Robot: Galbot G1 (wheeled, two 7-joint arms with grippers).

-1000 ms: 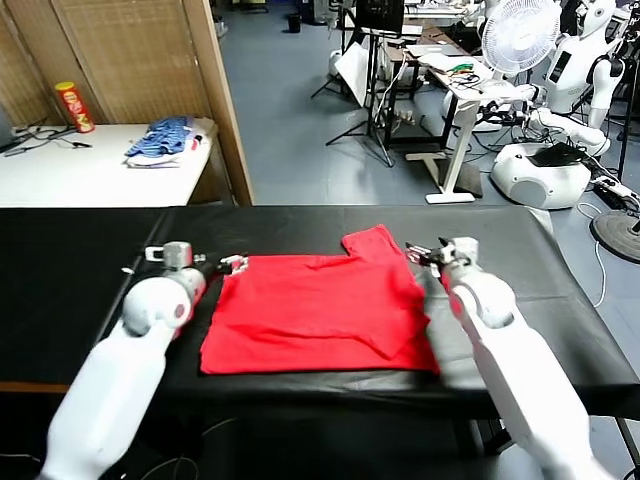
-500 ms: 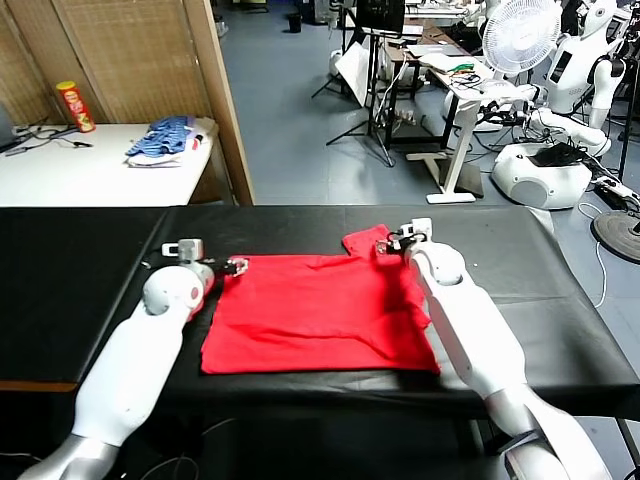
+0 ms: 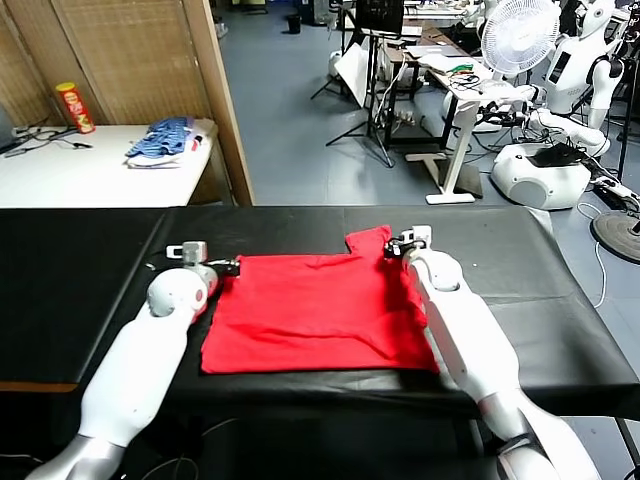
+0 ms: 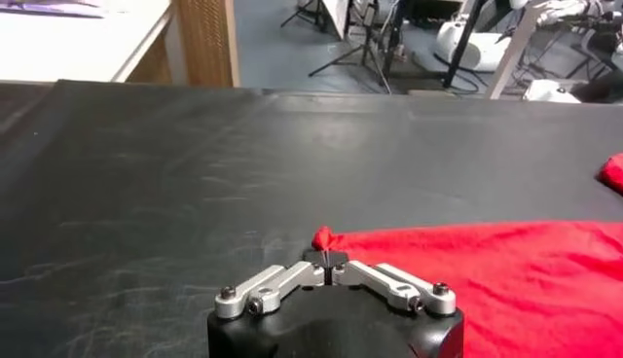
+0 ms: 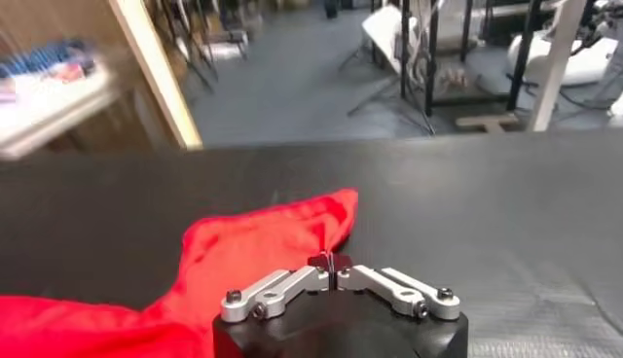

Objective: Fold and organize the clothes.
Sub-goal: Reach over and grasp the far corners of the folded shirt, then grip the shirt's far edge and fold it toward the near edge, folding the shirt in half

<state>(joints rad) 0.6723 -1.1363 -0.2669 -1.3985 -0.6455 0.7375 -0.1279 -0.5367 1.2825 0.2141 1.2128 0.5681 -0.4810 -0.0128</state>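
Both arms have pushed forward since a moment ago, and their jaws, wide apart then, have now come together. On the black table the red T-shirt lies spread flat, one sleeve poking up at its far right. At the shirt's far left corner the left gripper pinches a small peak of red cloth. On the other side the right gripper is clamped on the edge of that raised sleeve. Farther back, a blue-and-white pile of fabric sits on a white side table.
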